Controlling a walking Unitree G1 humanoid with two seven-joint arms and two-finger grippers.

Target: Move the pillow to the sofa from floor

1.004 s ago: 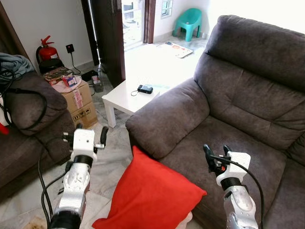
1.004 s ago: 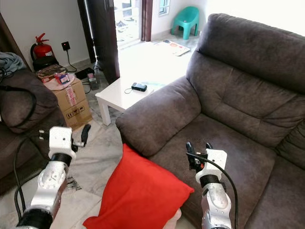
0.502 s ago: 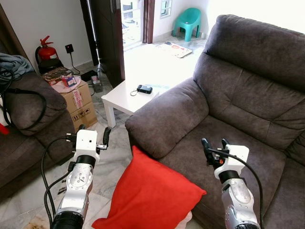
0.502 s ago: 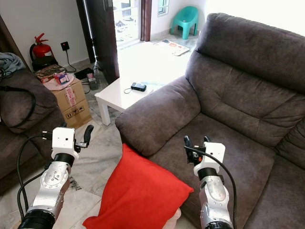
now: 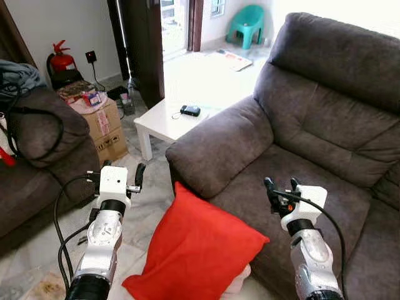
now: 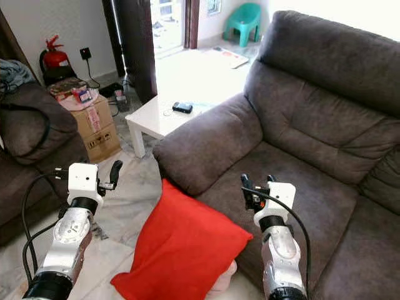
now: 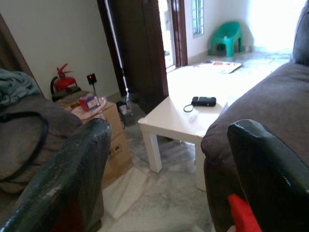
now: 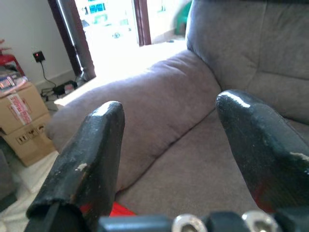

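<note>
A red pillow (image 5: 195, 250) stands on the floor, leaning against the front of the dark grey sofa (image 5: 306, 187) just below its armrest (image 5: 215, 147). My left gripper (image 5: 121, 171) hangs open above the floor, to the left of the pillow's top corner and not touching it. Over the sofa seat, right of the pillow, my right gripper (image 5: 281, 185) is open with nothing between its fingers. A red pillow corner (image 7: 240, 212) shows low in the left wrist view beside one black finger (image 7: 72, 179). The right wrist view looks along the armrest (image 8: 159, 111).
A low white table (image 5: 164, 123) with a black device (image 5: 190, 110) stands beyond the armrest. A cardboard box (image 5: 103, 128) and a fire extinguisher (image 5: 60, 60) are at the left, by a second dark sofa (image 5: 31, 162). Cables trail along my left arm.
The whole picture has shifted slightly, so the camera moved. Both grippers stay open in nearly the same places. The pillow has not moved.
</note>
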